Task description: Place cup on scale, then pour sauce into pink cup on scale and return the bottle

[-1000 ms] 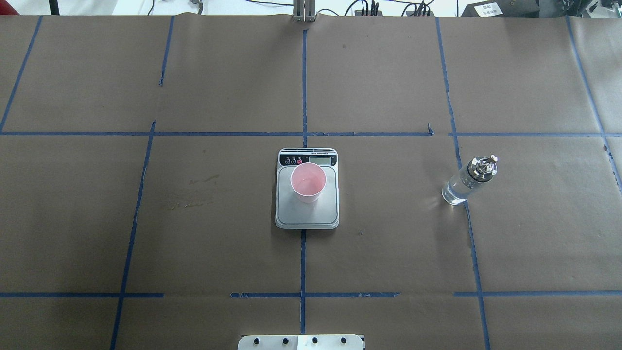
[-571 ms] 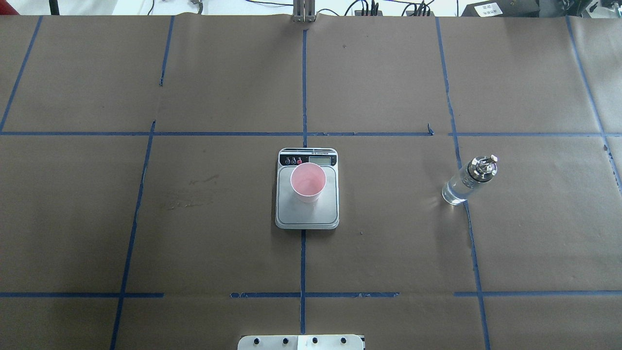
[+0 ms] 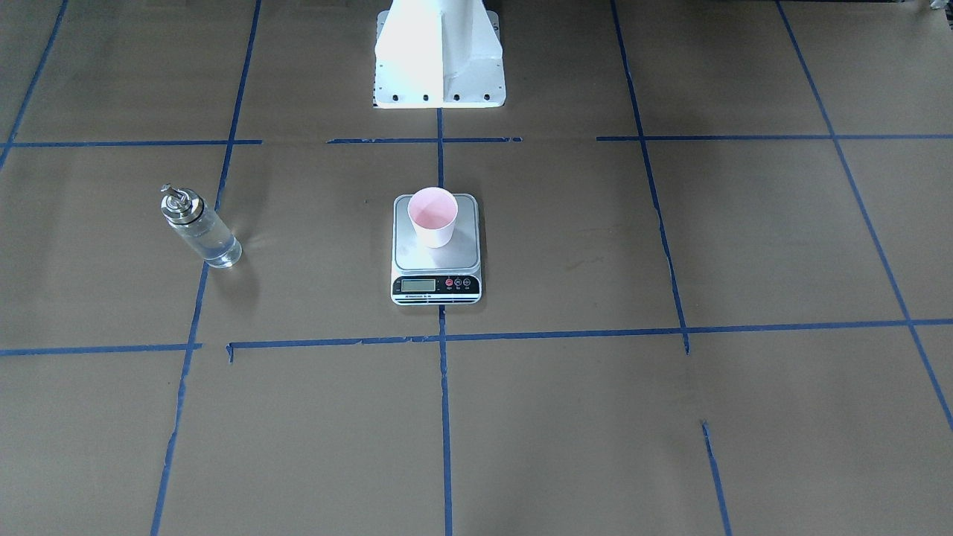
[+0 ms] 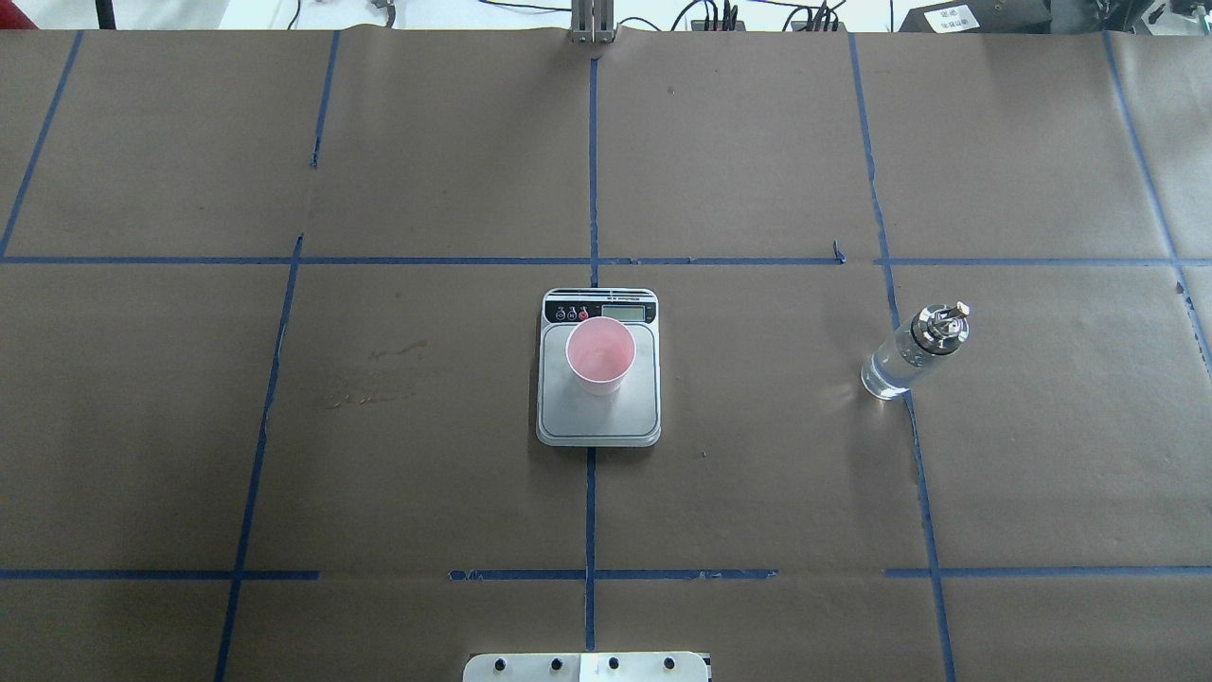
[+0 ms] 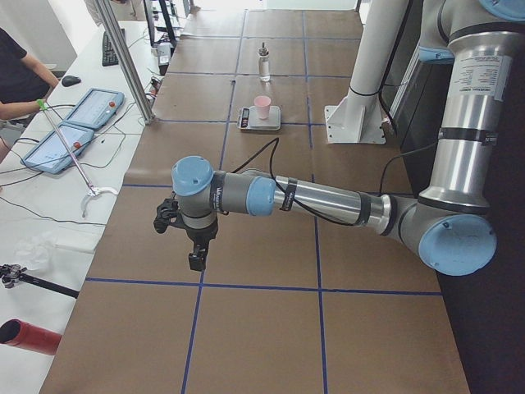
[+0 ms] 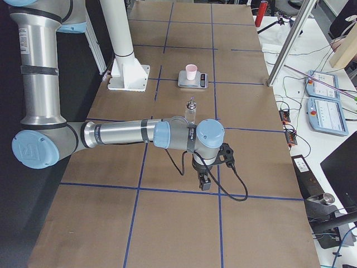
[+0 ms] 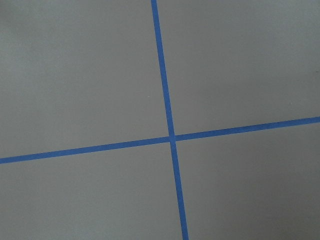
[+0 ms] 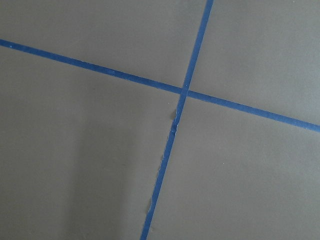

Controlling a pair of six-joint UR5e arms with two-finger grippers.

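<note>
The cup (image 4: 599,355), white outside and pink inside, stands upright on the steel plate of the scale (image 4: 597,419) at the table's middle. It also shows in the front view (image 3: 432,216) on the scale (image 3: 435,258). The clear glass bottle (image 4: 904,360) with its silver cap stands on the paper to the right of the scale, apart from it; in the front view (image 3: 202,232) it is at the left. My left gripper (image 5: 194,250) and right gripper (image 6: 204,182) hang over the table's far ends, well away from these. I cannot tell whether either is open or shut.
Brown paper with blue tape lines covers the table (image 4: 379,455). The robot's white base (image 3: 439,67) stands behind the scale. Tablets (image 5: 74,123) and a person's arm (image 5: 20,107) are at a side desk. Both wrist views show only paper and tape.
</note>
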